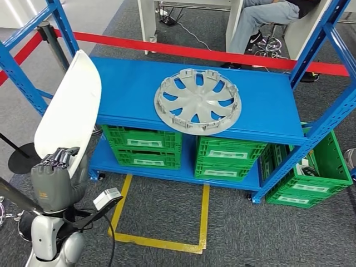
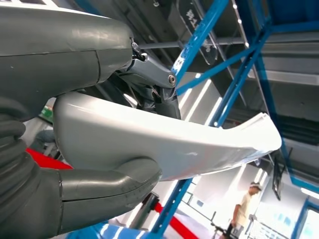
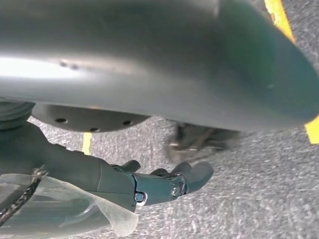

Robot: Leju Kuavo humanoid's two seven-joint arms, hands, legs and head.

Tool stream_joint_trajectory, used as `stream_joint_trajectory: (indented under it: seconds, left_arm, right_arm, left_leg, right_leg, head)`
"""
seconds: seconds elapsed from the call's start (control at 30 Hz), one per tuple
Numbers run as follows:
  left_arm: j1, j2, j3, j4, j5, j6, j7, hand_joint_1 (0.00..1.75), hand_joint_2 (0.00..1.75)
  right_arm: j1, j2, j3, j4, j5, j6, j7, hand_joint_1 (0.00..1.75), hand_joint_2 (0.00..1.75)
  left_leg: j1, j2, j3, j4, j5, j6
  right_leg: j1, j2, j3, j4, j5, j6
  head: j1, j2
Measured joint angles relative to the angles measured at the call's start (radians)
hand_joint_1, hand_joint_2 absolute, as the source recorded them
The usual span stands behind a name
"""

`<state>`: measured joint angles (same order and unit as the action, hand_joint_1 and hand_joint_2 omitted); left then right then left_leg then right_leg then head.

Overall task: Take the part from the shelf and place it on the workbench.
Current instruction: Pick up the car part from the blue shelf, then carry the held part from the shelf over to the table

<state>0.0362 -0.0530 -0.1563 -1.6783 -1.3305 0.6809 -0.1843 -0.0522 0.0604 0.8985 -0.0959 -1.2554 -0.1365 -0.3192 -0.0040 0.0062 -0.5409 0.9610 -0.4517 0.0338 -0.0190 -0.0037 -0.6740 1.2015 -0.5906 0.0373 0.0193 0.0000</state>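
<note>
We see the white part, a long curved panel, held up at the left of the head view. Its long axis runs steeply, lower end at the left hand, upper rounded end tilted toward the blue shelf and overlapping the shelf's left corner in the picture. It is off the shelf, in the air beside the shelf's left post.

Left hand grips the lower end of the part: dark fingers curl over its edge, and in the left wrist view the thick thumb presses under the panel with the other fingers clamped on top. So closed tight on it.

Right hand hangs over grey carpet near a yellow floor line; fingers curled loosely, a little apart, nothing in them that we can see.

A silver wheel cover lies flat on the shelf's top board, right of centre. Green crates sit on the lower board, white labels on their fronts too small to read. Another green crate stands on the floor at right. A red barrier tape runs behind the shelf, and a seated person's legs show beyond it. A sign on the ceiling structure in the left wrist view has writing we can't make out.
</note>
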Motion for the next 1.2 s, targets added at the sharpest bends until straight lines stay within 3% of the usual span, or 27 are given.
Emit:
stream_joint_trajectory:
  seconds: [0.07, 0.13, 0.2, 0.23, 0.3, 0.37, 0.4, 0.43, 0.47, 0.53, 0.6, 0.63, 0.7, 0.73, 0.8, 0.87, 0.9, 0.93, 0.97, 1.0, 1.03, 1.1, 1.17, 1.2]
  left_arm:
    - [0.012, -0.001, 0.015, -0.004, -0.001, 0.0, -0.012, 1.75, 1.75]
    - [0.02, -0.002, 0.032, -0.008, 0.005, 0.0, -0.028, 1.75, 1.75]
    - [0.023, -0.003, 0.043, -0.011, 0.013, 0.0, -0.043, 1.75, 1.75]
    - [0.025, -0.003, 0.049, -0.012, 0.016, 0.0, -0.051, 1.75, 1.75]
    - [0.03, -0.003, 0.061, -0.015, 0.022, 0.0, -0.064, 1.75, 1.75]
    - [0.032, -0.003, 0.071, -0.017, 0.024, 0.0, -0.071, 1.75, 1.75]
    - [0.034, -0.003, 0.075, -0.018, 0.024, 0.0, -0.074, 1.75, 1.75]
    - [0.036, -0.003, 0.08, -0.018, 0.025, 0.0, -0.076, 1.75, 1.75]
    - [0.039, -0.003, 0.083, -0.019, 0.025, 0.0, -0.08, 1.75, 1.75]
    - [0.042, -0.003, 0.09, -0.023, 0.028, 0.0, -0.088, 1.75, 1.75]
    - [0.042, -0.004, 0.094, -0.032, 0.03, 0.0, -0.098, 1.75, 1.75]
    - [0.043, -0.005, 0.096, -0.035, 0.031, 0.0, -0.102, 1.75, 1.75]
    - [0.046, -0.009, 0.1, -0.039, 0.031, 0.0, -0.109, 1.75, 1.75]
    - [0.047, -0.011, 0.103, -0.04, 0.031, 0.0, -0.111, 1.75, 1.75]
    - [0.049, -0.015, 0.106, -0.04, 0.03, 0.0, -0.112, 1.75, 1.75]
    - [0.049, -0.016, 0.108, -0.04, 0.029, 0.0, -0.11, 1.75, 1.75]
    - [0.05, -0.017, 0.108, -0.04, 0.028, 0.0, -0.109, 1.75, 1.75]
    - [0.05, -0.017, 0.109, -0.04, 0.028, 0.0, -0.107, 1.75, 1.75]
    - [0.051, -0.017, 0.109, -0.04, 0.027, 0.0, -0.107, 1.75, 1.75]
    - [0.051, -0.017, 0.109, -0.04, 0.027, 0.0, -0.107, 1.75, 1.75]
    - [0.051, -0.017, 0.109, -0.04, 0.026, 0.0, -0.107, 1.75, 1.75]
    - [0.052, -0.018, 0.11, -0.041, 0.025, 0.0, -0.111, 1.75, 1.75]
    - [0.053, -0.02, 0.111, -0.043, 0.024, 0.0, -0.115, 1.75, 1.75]
    - [0.054, -0.02, 0.112, -0.044, 0.024, 0.0, -0.116, 1.75, 1.75]
  right_arm:
    - [-0.005, 0.0, 0.01, 0.001, -0.002, -0.003, -0.007, 0.0, 0.0]
    - [-0.014, 0.001, 0.02, 0.001, -0.005, -0.006, -0.013, 0.0, 0.0]
    - [-0.016, 0.005, 0.028, 0.001, -0.01, -0.008, -0.02, 0.0, 0.0]
    - [-0.016, 0.007, 0.033, 0.002, -0.013, -0.009, -0.024, 0.0, 0.0]
    - [-0.015, 0.011, 0.043, 0.002, -0.018, -0.011, -0.031, 0.0, 0.0]
    - [-0.018, 0.012, 0.053, 0.003, -0.021, -0.013, -0.039, 0.0, 0.0]
    - [-0.019, 0.012, 0.059, 0.003, -0.023, -0.015, -0.043, 0.0, 0.0]
    - [-0.021, 0.012, 0.064, 0.004, -0.025, -0.017, -0.047, 0.0, 0.0]
    - [-0.021, 0.012, 0.069, 0.004, -0.027, -0.018, -0.051, 0.0, 0.0]
    - [-0.022, 0.012, 0.08, 0.004, -0.032, -0.022, -0.059, 0.0, 0.0]
    - [-0.024, 0.014, 0.09, 0.004, -0.036, -0.025, -0.066, 0.0, 0.0]
    - [-0.025, 0.014, 0.095, 0.004, -0.038, -0.025, -0.069, 0.0, 0.0]
    - [-0.026, 0.014, 0.104, 0.004, -0.041, -0.025, -0.073, 0.0, 0.0]
    - [-0.026, 0.014, 0.108, 0.004, -0.043, -0.026, -0.073, 0.0, 0.0]
    - [-0.026, 0.014, 0.118, 0.004, -0.048, -0.027, -0.074, 0.0, 0.0]
    - [-0.027, 0.014, 0.126, 0.005, -0.053, -0.028, -0.076, 0.0, 0.0]
    - [-0.028, 0.014, 0.131, 0.005, -0.056, -0.028, -0.076, 0.0, 0.0]
    - [-0.028, 0.014, 0.135, 0.005, -0.059, -0.028, -0.077, 0.0, 0.0]
    - [-0.028, 0.014, 0.139, 0.005, -0.062, -0.029, -0.077, 0.0, 0.0]
    - [-0.029, 0.014, 0.143, 0.005, -0.064, -0.029, -0.078, 0.0, 0.0]
    - [-0.03, 0.014, 0.146, 0.005, -0.067, -0.03, -0.079, 0.0, 0.0]
    - [-0.034, 0.014, 0.153, 0.005, -0.071, -0.031, -0.08, 0.0, 0.0]
    - [-0.037, 0.014, 0.159, 0.005, -0.076, -0.03, -0.082, 0.0, 0.0]
    - [-0.036, 0.015, 0.163, 0.005, -0.078, -0.03, -0.082, 0.0, 0.0]
  left_leg:
    - [-0.008, 0.001, -0.049, 0.008, 0.036, -0.006]
    - [-0.012, 0.002, -0.09, 0.016, 0.071, -0.016]
    - [-0.011, 0.002, -0.106, 0.019, 0.088, -0.026]
    - [-0.01, 0.001, -0.115, 0.025, 0.079, -0.032]
    - [-0.005, -0.002, -0.135, 0.088, 0.005, -0.046]
    - [0.001, -0.003, -0.156, 0.217, -0.093, -0.057]
    - [0.003, -0.003, -0.161, 0.276, -0.114, -0.059]
    - [0.004, -0.003, -0.156, 0.312, -0.113, -0.06]
    - [0.004, -0.003, -0.137, 0.315, -0.093, -0.059]
    - [0.004, -0.003, -0.053, 0.221, -0.051, -0.051]
    - [0.001, -0.005, 0.038, 0.082, -0.059, -0.04]
    - [-0.002, -0.005, 0.06, 0.04, -0.071, -0.035]
    - [-0.003, -0.004, 0.063, 0.013, -0.07, -0.026]
    - [-0.002, -0.002, 0.056, 0.011, -0.062, -0.02]
    - [0.002, 0.001, 0.037, 0.006, -0.042, -0.005]
    - [-0.001, 0.003, 0.014, 0.008, -0.023, 0.003]
    - [-0.003, 0.003, 0.001, 0.01, -0.014, 0.004]
    - [-0.005, 0.003, -0.013, 0.013, -0.005, 0.005]
    - [-0.007, 0.003, -0.028, 0.017, 0.004, 0.004]
    - [-0.008, 0.003, -0.043, 0.022, 0.013, 0.003]
    - [-0.009, 0.003, -0.056, 0.027, 0.021, 0.002]
    - [-0.012, 0.002, -0.078, 0.035, 0.038, -0.005]
    - [-0.012, 0.002, -0.091, 0.036, 0.061, -0.013]
    - [-0.012, 0.002, -0.096, 0.034, 0.072, -0.018]
  right_leg:
    - [0.006, 0.001, 0.122, -0.094, 0.024, -0.012]
    - [0.015, 0.002, 0.236, -0.235, 0.032, -0.023]
    - [0.014, 0.001, 0.228, -0.255, 0.034, -0.029]
    - [0.012, 0.0, 0.22, -0.254, 0.043, -0.035]
    - [0.008, -0.005, 0.201, -0.252, 0.062, -0.048]
    - [0.009, -0.008, 0.18, -0.243, 0.076, -0.054]
    - [0.009, -0.009, 0.168, -0.238, 0.082, -0.054]
    - [0.009, -0.01, 0.154, -0.231, 0.087, -0.054]
    - [0.009, -0.01, 0.14, -0.224, 0.093, -0.054]
    - [0.01, -0.01, 0.112, -0.208, 0.104, -0.05]
    - [0.013, -0.009, 0.092, -0.199, 0.117, -0.042]
    - [0.014, -0.009, 0.086, -0.198, 0.126, -0.037]
    - [0.014, -0.009, 0.077, -0.2, 0.14, -0.024]
    - [0.013, -0.007, 0.07, -0.197, 0.132, -0.018]
    - [0.013, -0.003, 0.045, -0.143, 0.067, -0.009]
    - [0.012, -0.001, 0.01, -0.021, -0.024, -0.005]
    - [0.013, -0.001, 0.0, 0.039, -0.047, -0.005]
    - [0.013, -0.001, 0.0, 0.076, -0.047, -0.005]
    - [0.013, -0.001, 0.016, 0.081, -0.025, -0.007]
    - [0.014, 0.0, 0.048, 0.05, 0.008, -0.011]
    - [0.015, 0.0, 0.095, -0.009, 0.034, -0.015]
    - [0.02, 0.0, 0.199, -0.16, 0.04, -0.023]
    - [0.024, 0.002, 0.245, -0.241, 0.023, -0.028]
    - [0.024, 0.002, 0.239, -0.249, 0.028, -0.031]
  head:
    - [0.015, 0.0]
    - [0.03, 0.0]
    - [0.04, 0.0]
    - [0.043, 0.0]
    - [0.047, 0.0]
    - [0.044, 0.0]
    - [0.044, 0.0]
    - [0.043, 0.0]
    - [0.042, 0.0]
    - [0.04, 0.0]
    - [0.039, 0.0]
    - [0.038, 0.0]
    - [0.038, 0.0]
    - [0.038, 0.0]
    - [0.04, 0.0]
    - [0.042, 0.0]
    - [0.042, 0.0]
    - [0.042, 0.0]
    - [0.042, 0.0]
    - [0.041, 0.0]
    - [0.042, 0.0]
    - [0.041, 0.0]
    - [0.04, 0.0]
    - [0.04, 0.0]
